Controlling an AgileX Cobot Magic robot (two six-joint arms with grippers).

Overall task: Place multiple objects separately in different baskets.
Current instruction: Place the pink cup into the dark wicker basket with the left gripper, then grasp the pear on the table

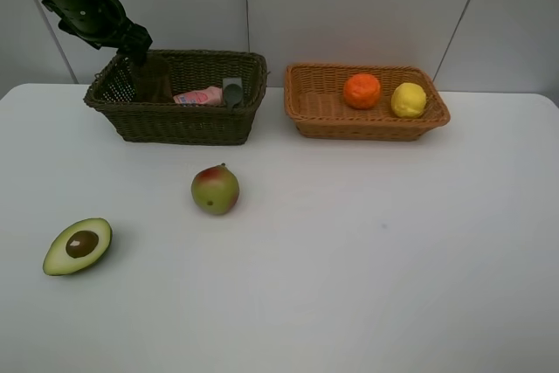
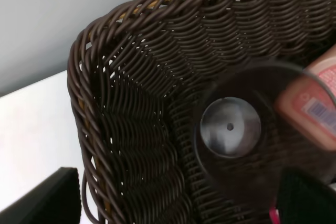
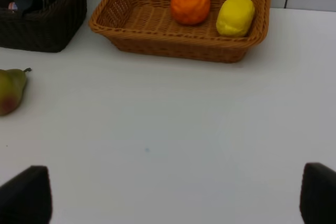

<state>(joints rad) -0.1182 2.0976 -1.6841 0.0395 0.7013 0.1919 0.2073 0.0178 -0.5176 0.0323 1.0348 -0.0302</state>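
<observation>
My left gripper (image 1: 140,51) hangs open over the left end of the dark brown basket (image 1: 183,124). Right under it the translucent mauve cup (image 1: 154,81) stands upright in that basket. From the left wrist I look down into the cup (image 2: 231,127), with my fingertips (image 2: 47,198) wide apart and off it. A small pink bottle (image 1: 199,96) lies beside the cup. An orange (image 1: 362,91) and a lemon (image 1: 408,100) rest in the orange-tan basket (image 1: 367,128). The pear-like fruit (image 1: 215,189) and halved avocado (image 1: 78,246) lie on the table. My right gripper (image 3: 170,198) is open above bare table.
A dark grey object (image 1: 232,92) lies in the dark basket to the right of the pink bottle. The white table (image 1: 367,259) reaches to a pale wall behind both baskets. My right gripper does not show in the exterior view.
</observation>
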